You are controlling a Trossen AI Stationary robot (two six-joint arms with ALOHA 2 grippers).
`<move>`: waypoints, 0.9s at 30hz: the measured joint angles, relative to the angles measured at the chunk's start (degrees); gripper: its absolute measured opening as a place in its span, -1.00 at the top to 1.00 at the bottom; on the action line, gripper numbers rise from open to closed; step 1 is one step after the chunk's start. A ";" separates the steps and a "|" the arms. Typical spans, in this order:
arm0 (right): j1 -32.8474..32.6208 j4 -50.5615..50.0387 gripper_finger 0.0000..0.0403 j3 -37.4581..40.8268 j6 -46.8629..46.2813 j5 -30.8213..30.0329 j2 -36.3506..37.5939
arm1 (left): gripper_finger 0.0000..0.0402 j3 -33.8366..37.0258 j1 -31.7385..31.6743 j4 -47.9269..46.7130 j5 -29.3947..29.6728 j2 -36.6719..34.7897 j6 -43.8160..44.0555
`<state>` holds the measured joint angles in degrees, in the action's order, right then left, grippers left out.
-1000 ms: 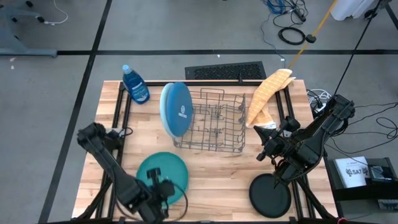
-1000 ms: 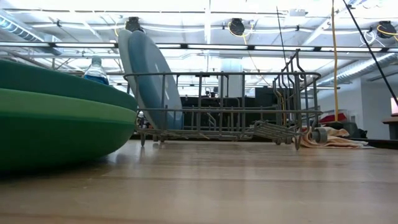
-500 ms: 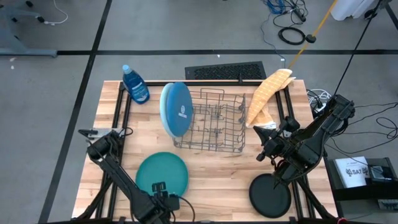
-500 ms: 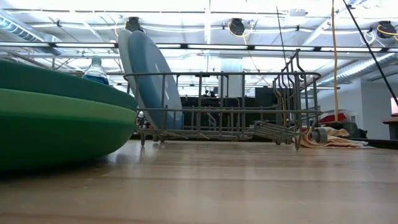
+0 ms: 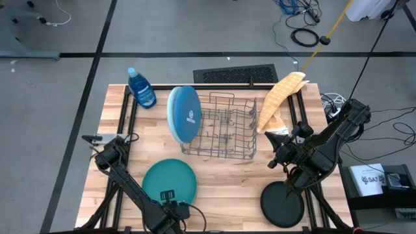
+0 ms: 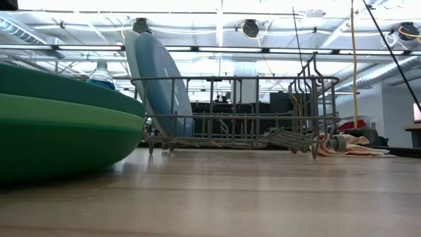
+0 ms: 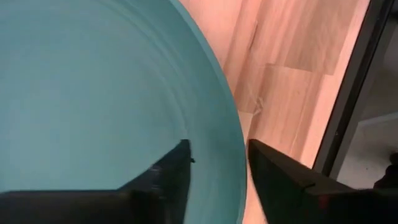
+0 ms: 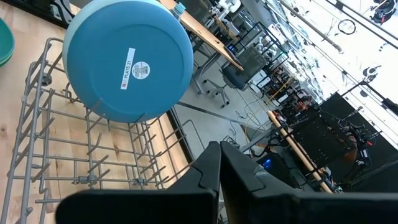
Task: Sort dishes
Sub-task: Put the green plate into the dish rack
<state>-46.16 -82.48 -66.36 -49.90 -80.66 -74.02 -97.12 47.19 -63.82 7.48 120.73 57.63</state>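
A teal plate lies flat at the table's near left, stacked on a green plate. My left gripper is open at the teal plate's near edge, one finger over the plate and one outside its rim. Whether they touch it, I cannot tell. Blue plates stand on edge in the left end of the grey wire rack. A black plate lies flat at the near right. My right gripper hangs shut to the right of the rack, holding nothing.
A blue soap bottle stands at the far left corner. A yellow cloth lies beyond the rack's right end. A strip of bare wood runs between the rack and the two flat plates.
My left gripper has drawn back from over the teal plate toward the table's near edge, and its arm has swung a little to the right. The teal plate lies where it was.
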 joint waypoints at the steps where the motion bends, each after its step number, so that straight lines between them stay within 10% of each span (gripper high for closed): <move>1: 0.00 0.01 1.00 0.00 0.01 0.00 -0.01 | 0.37 0.00 -0.01 -0.09 -0.01 0.00 -0.02; 7: -0.01 0.00 1.00 0.01 0.01 0.00 -0.02 | 0.93 0.00 -0.19 -0.41 -1.01 0.00 -1.12; 27: 0.01 0.00 1.00 -0.01 0.01 0.00 -0.02 | 0.99 -12.98 -0.25 -8.47 -1.81 -0.90 0.57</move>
<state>-46.15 -82.48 -66.37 -49.89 -80.66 -74.04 -110.10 46.94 -72.29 5.67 119.83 58.19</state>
